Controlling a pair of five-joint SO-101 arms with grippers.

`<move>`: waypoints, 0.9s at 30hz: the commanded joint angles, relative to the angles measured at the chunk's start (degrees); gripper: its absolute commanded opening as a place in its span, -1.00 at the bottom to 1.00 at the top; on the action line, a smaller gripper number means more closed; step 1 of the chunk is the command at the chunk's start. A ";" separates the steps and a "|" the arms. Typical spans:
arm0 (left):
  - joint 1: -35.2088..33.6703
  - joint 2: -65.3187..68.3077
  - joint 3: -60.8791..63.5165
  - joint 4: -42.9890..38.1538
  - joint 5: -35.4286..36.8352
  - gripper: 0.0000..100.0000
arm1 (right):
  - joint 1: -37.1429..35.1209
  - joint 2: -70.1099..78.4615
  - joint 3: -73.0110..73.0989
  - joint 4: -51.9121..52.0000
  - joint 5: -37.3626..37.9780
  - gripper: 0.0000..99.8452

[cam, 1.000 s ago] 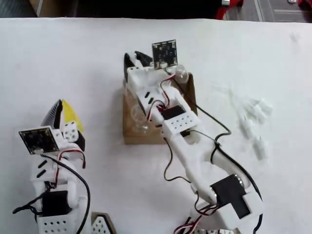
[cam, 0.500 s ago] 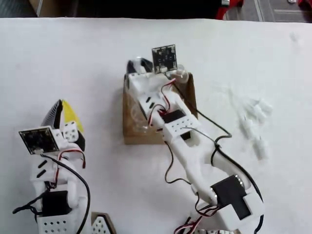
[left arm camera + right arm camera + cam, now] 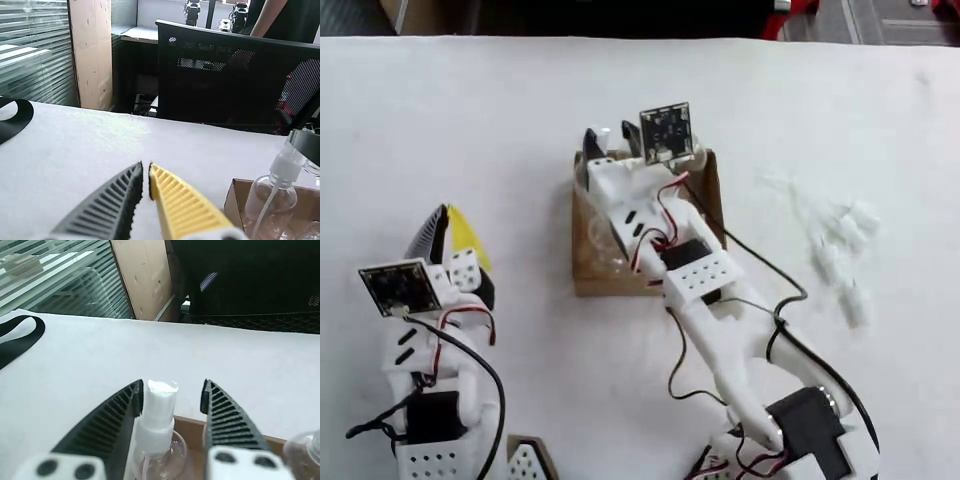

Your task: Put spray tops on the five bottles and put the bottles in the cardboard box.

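The cardboard box (image 3: 610, 283) sits mid-table under my right arm. My right gripper (image 3: 610, 134) hangs over the box's far-left corner, open, its black fingers on either side of a white spray top (image 3: 160, 399) fitted on a clear bottle (image 3: 161, 452) standing in the box. One finger lies against the top; the other is apart from it. Another clear bottle (image 3: 306, 451) stands beside it in the box. My left gripper (image 3: 452, 232), one finger grey and one yellow, is shut and empty at the table's left, pointing past the box (image 3: 239, 200) and a capped bottle (image 3: 272, 197).
Several loose white spray tops (image 3: 840, 255) lie scattered on the white table to the right of the box. A black strap (image 3: 14, 116) lies on the table far off. A dark chair (image 3: 225, 75) stands beyond the table's far edge.
My right arm has shifted slightly right and drawn back, its gripper staying over the box's far-left corner. The left arm has not moved.
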 commanded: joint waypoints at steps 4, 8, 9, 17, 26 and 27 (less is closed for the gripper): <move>0.57 -0.40 -0.53 -1.85 -0.44 -0.93 | -1.01 -2.86 -0.35 -0.75 0.09 -0.68; 0.57 -0.40 -0.53 -1.85 -0.44 -0.93 | -1.01 -3.03 -1.23 -1.10 0.09 -0.68; 0.57 -0.40 -0.53 -1.85 -0.44 -0.93 | -1.01 -3.30 -1.85 -0.84 0.09 -0.67; 0.57 -0.40 -0.53 -1.85 -0.44 -0.93 | -1.89 -8.04 -2.64 -0.75 0.09 -0.67; 0.40 -0.40 -0.79 -1.49 0.00 -0.81 | -1.98 -19.65 -2.46 7.60 0.09 -0.67; 0.31 -0.40 -0.79 -1.41 0.00 -0.77 | -1.98 -21.23 -2.46 10.15 0.09 -0.67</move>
